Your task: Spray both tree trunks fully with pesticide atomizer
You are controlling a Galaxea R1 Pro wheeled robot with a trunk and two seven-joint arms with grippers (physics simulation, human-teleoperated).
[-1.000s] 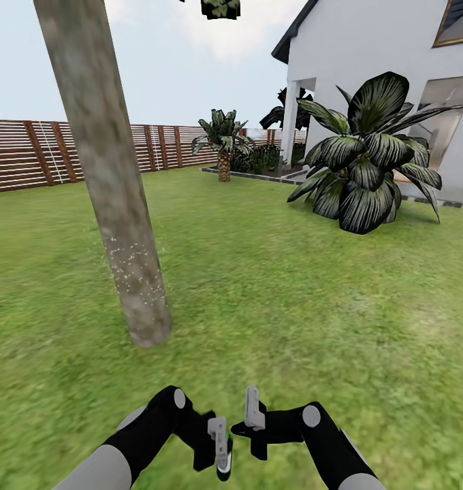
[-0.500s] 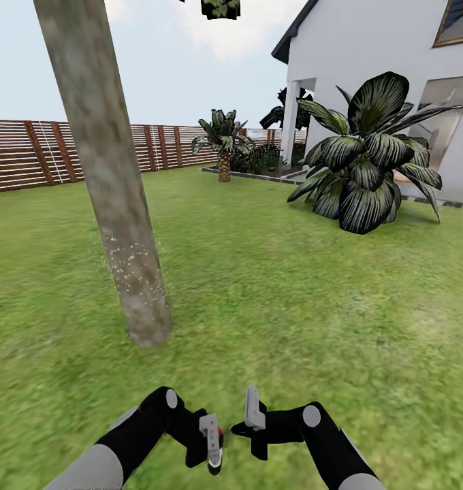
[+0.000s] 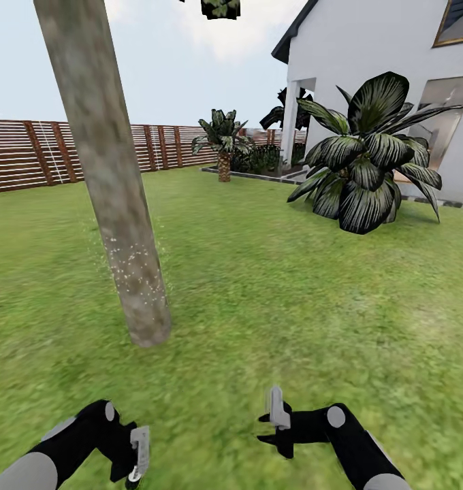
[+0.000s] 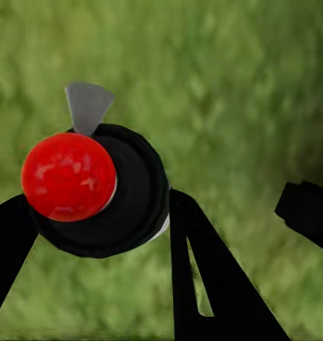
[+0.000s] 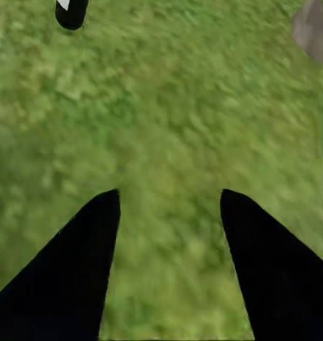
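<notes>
Atomizer (image 4: pixel 83 192) between left hand (image 4: pixel 97 234) fingers

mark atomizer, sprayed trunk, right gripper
pesticide atomizer (image 4: pixel 69 176): left wrist view, red top.
tree trunk (image 3: pixel 133 269): head view, white-specked lower section.
right gripper (image 5: pixel 168 213): right wrist view, grass gap between its dark fingertips.

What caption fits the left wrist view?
Left hand gripping the pesticide atomizer, its red part facing the camera, above green grass.
</notes>
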